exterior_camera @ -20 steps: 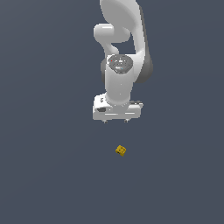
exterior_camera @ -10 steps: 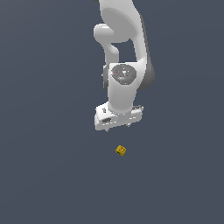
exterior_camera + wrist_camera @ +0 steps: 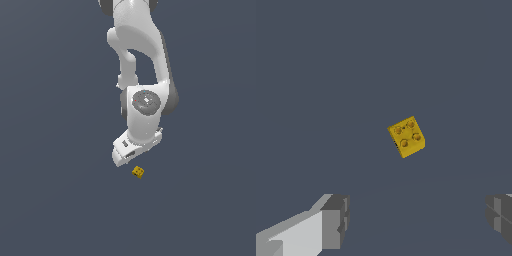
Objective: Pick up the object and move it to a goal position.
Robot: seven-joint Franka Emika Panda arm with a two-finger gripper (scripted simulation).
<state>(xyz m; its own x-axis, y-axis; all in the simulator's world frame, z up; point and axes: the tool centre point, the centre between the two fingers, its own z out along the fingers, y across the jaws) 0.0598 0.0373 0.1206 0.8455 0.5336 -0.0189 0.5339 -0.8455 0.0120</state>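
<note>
gripper [image 3: 131,152]: just below the middle of the exterior view, tilted, white | jaws: wide open, holding nothing; two gray fingers [image 3: 336,220] far apart | cube [image 3: 138,172]: small, yellow, dotted, on the dark floor just under the gripper, not touching it | wrist view: cube [image 3: 406,136] sits ahead of the gap between the fingers, not inside it

In the exterior view, the cube [image 3: 138,172] sits just below frame centre, apart from the end effector [image 3: 131,152], which hangs just above it, slightly toward the exterior view's left.
</note>
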